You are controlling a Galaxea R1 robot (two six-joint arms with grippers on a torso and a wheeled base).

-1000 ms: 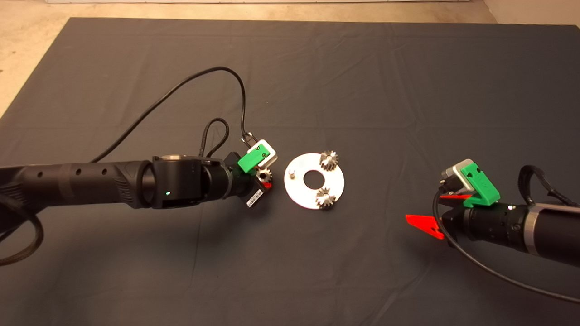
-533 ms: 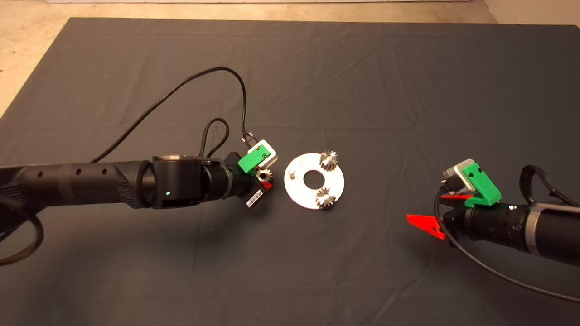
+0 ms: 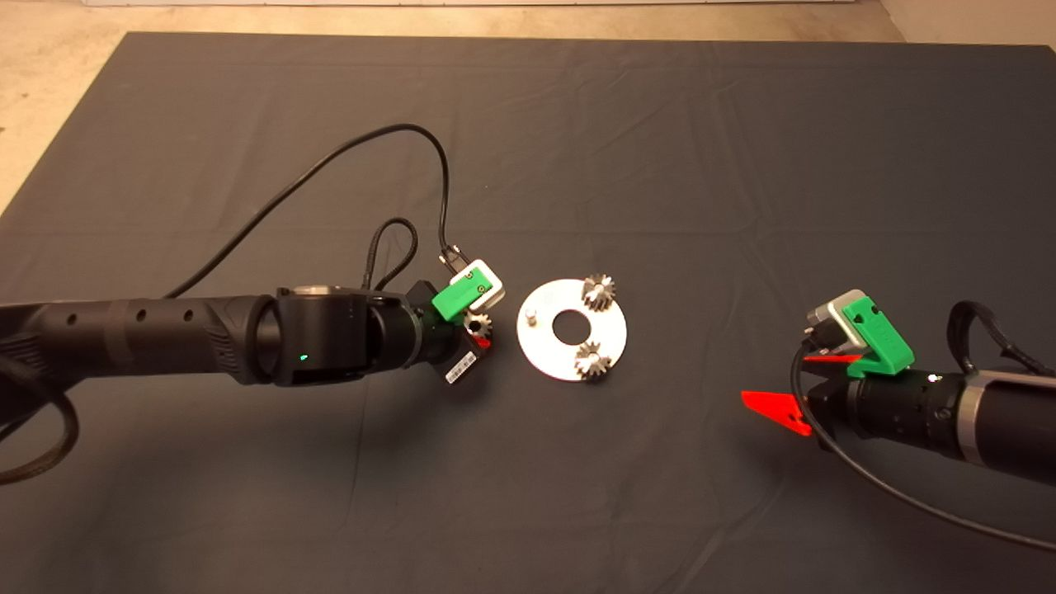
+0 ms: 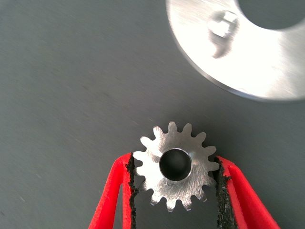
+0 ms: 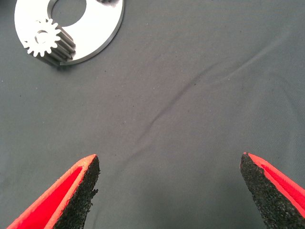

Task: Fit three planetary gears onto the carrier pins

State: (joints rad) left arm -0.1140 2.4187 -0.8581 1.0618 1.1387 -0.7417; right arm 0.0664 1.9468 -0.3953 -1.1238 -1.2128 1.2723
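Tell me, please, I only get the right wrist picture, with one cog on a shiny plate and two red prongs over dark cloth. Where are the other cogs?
Observer: The head view shows a second gear seated on the far side of the disc.
Visitor: And the third?
Observer: The left gripper pinches it by its teeth; the third gear sits between the black pads, beside the disc and not over it.
Visitor: Is there a spot left for it?
Observer: Yes, one bare pin stands on the disc's side nearest that gear.
Visitor: What are my red prongs doing?
Observer: The right gripper sits open, well off to the disc's right, holding nothing.
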